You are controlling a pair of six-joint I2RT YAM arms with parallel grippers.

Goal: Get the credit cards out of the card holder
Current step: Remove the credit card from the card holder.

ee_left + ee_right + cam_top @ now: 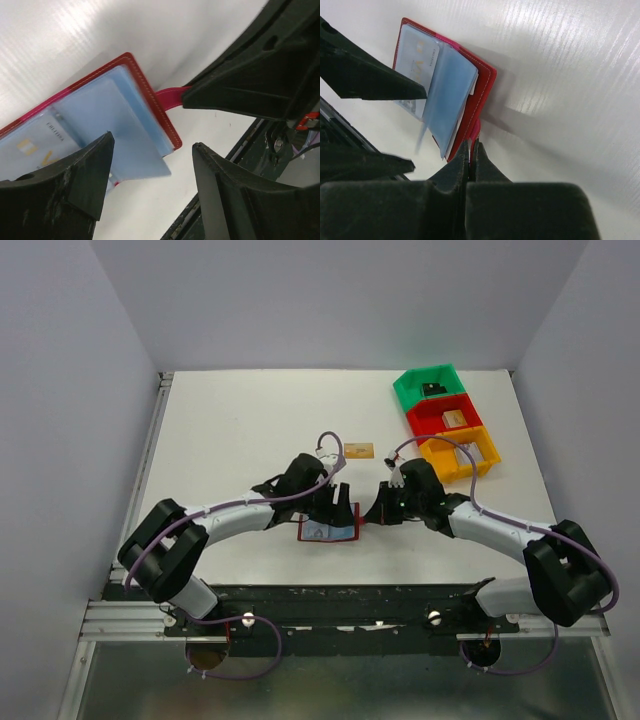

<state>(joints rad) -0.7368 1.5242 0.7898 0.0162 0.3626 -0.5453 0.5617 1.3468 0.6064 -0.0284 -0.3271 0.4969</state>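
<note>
Between left gripper [152,150] jaws, spread wide, nothing gripped: card holder [125,115] lying open | right gripper [470,147] clenched on snap tab [170,95] | credit cards [417,55] likely thin, stiff, slick inside soft sleeves [452,85]; pinch an exposed card edge

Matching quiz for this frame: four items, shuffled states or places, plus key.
Items:
1. left gripper
2. right gripper
3. card holder
4. tan card

States:
A. shut on the red tab
B. lying alone, farther back
C. open, over the card holder
D. spread open, inside showing

Pairs: 1-C, 2-A, 3-D, 4-B
</note>
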